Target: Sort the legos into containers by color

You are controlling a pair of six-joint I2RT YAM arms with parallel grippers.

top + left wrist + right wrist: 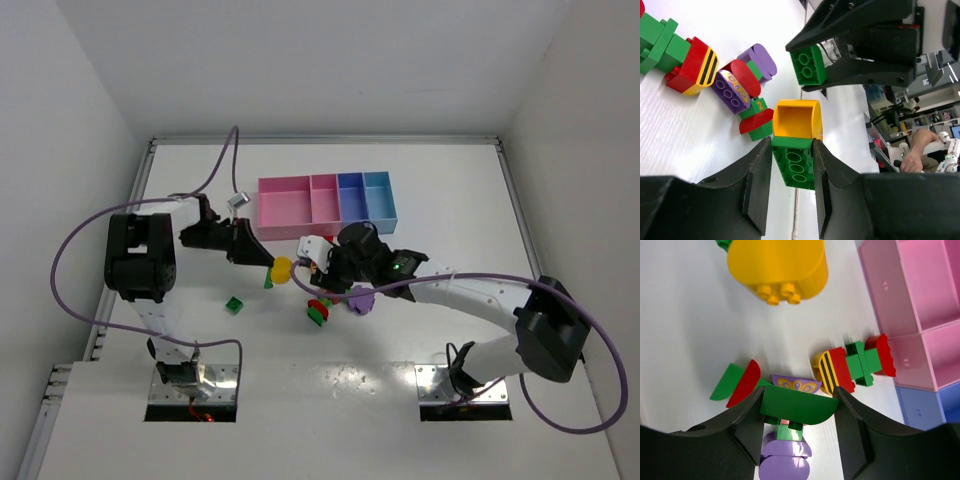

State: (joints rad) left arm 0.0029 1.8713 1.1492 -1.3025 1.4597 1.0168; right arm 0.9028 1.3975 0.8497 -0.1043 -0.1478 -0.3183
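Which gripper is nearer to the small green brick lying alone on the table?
Left. The left gripper is just up-right of the small green brick in the top view; the right gripper is farther right.

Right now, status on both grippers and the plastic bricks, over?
Left gripper shut on green-and-yellow plastic brick stack. Right gripper shut on single green brick. Four joined pink-to-blue bins hold nothing. Mixed brick clumps loose nearby.
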